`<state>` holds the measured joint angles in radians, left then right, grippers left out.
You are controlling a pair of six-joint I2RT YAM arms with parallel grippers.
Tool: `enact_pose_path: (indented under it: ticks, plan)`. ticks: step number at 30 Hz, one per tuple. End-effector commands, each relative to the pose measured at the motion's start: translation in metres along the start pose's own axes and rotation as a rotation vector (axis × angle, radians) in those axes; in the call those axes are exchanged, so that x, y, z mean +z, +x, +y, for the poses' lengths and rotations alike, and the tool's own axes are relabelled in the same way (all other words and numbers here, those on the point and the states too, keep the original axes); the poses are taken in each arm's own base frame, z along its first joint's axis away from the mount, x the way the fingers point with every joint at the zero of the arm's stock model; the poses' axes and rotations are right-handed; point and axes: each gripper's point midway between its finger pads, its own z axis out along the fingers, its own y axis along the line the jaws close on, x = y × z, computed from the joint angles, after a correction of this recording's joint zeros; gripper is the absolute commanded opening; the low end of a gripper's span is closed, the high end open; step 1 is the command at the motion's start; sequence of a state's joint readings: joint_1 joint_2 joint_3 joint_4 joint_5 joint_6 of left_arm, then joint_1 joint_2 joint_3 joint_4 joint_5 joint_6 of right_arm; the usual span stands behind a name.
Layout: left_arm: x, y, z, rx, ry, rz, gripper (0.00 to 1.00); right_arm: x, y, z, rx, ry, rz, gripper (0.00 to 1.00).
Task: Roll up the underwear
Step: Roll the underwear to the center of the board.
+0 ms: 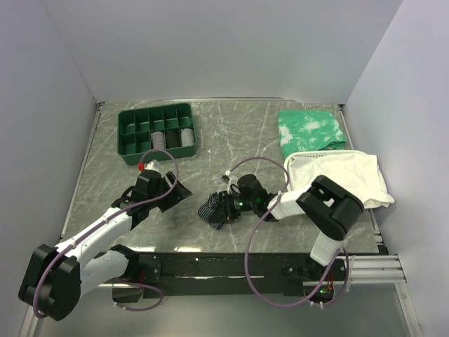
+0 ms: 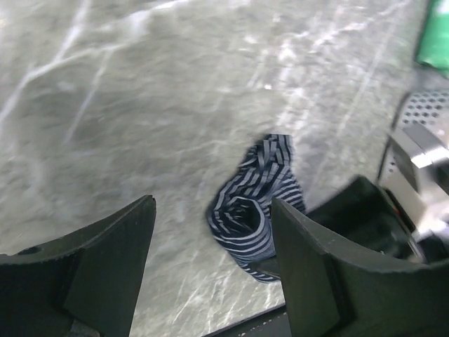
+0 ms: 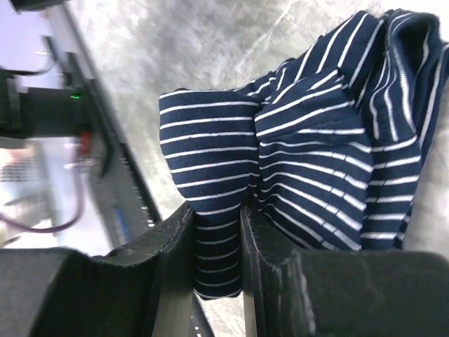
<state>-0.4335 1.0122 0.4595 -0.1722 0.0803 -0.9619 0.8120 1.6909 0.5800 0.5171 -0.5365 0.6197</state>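
The underwear (image 1: pixel 212 208) is a navy pinstriped bundle, loosely rolled, on the marble table near the front edge. In the left wrist view it (image 2: pixel 254 203) shows as a coil with an open end facing the camera. My right gripper (image 1: pixel 226 206) is shut on a fold of it; in the right wrist view the fabric (image 3: pixel 295 140) is pinched between the two fingers (image 3: pixel 175 260). My left gripper (image 1: pixel 175 193) is open and empty, a short way left of the underwear, with its fingers (image 2: pixel 112 260) framing the roll from a distance.
A green compartment tray (image 1: pixel 156 131) with rolled items stands at the back left. A green-and-white mottled cloth (image 1: pixel 309 129) and a large white cloth (image 1: pixel 344 175) lie at the right. The black front rail (image 1: pixel 210 263) runs along the near edge.
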Motion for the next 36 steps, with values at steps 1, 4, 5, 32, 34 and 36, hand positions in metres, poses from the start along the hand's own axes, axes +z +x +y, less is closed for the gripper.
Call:
enact_pose_path:
  ticks: [1, 4, 5, 32, 34, 36]
  plan:
    - [-0.003, -0.001, -0.027, 0.075, 0.145, -0.009, 0.72, -0.002, 0.000, 0.010, 0.105, -0.153, 0.035, 0.17]
    - [-0.003, 0.010, -0.036, 0.097, 0.185, 0.013, 0.72, 0.001, 0.000, 0.005, 0.141, -0.157, 0.066, 0.19]
    - [-0.003, 0.017, -0.039, 0.113, 0.185, 0.019, 0.72, 0.001, 0.002, 0.001, 0.165, -0.145, 0.078, 0.19]
    - [0.025, 0.073, -0.026, 0.039, 0.088, 0.089, 0.71, 0.000, 0.008, -0.044, 0.370, 0.043, 0.080, 0.18]
    - [0.028, 0.077, -0.021, 0.036, 0.056, 0.097, 0.70, 0.000, 0.009, -0.044, 0.371, 0.043, 0.081, 0.18]
    - [0.031, 0.075, -0.021, 0.026, 0.039, 0.084, 0.69, -0.001, 0.008, -0.044, 0.371, 0.041, 0.076, 0.18]
